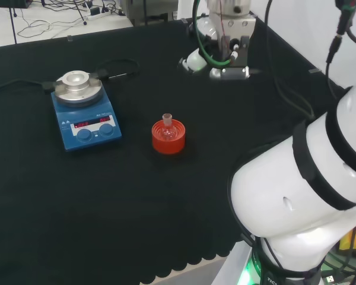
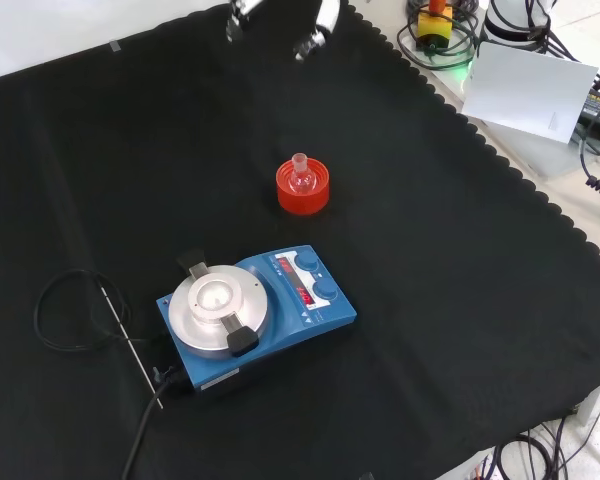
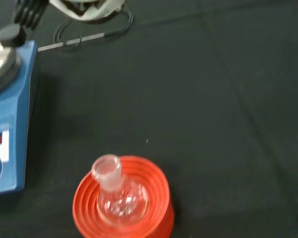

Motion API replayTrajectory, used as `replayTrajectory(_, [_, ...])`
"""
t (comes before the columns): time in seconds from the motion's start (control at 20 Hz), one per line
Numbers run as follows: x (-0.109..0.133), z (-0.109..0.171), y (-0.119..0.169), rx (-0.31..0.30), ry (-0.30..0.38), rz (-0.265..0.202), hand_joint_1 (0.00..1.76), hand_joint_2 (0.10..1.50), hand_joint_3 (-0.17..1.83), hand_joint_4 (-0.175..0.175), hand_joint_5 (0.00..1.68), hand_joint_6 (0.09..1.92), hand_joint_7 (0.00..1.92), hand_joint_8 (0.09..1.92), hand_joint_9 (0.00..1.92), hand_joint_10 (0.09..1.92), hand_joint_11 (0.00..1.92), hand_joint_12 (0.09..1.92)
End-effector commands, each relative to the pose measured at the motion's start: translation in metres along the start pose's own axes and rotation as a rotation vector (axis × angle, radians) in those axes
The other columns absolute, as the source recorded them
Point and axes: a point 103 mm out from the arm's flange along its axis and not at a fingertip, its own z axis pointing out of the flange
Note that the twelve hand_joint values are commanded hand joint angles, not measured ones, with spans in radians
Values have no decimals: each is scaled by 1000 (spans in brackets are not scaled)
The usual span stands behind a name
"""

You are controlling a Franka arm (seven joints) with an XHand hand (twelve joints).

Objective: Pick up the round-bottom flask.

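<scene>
- Round-bottom flask (image 3: 117,196): clear, glossy glass.
- Stand (image 3: 154,198) under it: red, ribbed, smooth plastic-looking ring.
- Worktop (image 1: 166,208): matt black cloth, faintly creased.
- Stirrer plate (image 2: 270,320): blue glossy casing, brushed silver metal disc on top.

Small clear round-bottom flask (image 3: 117,196), upright, neck up, seated in red ribbed stand (image 3: 154,198), mid-cloth

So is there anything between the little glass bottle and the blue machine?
No. In the front view, only bare black cloth lies between the round-bottom flask and the blue hotplate.
</scene>
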Motion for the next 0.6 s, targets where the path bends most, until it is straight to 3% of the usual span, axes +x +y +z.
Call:
replayTrajectory(0.05, [16, 49, 16, 42, 33, -40, 865, 651, 662, -67, 563, 428, 247, 686, 447, 693, 208, 1377])
replayTrajectory(0.6, [21, 100, 20, 110, 34, -49, 872, 597, 675, -44, 600, 612, 139, 681, 328, 711, 44, 1438])
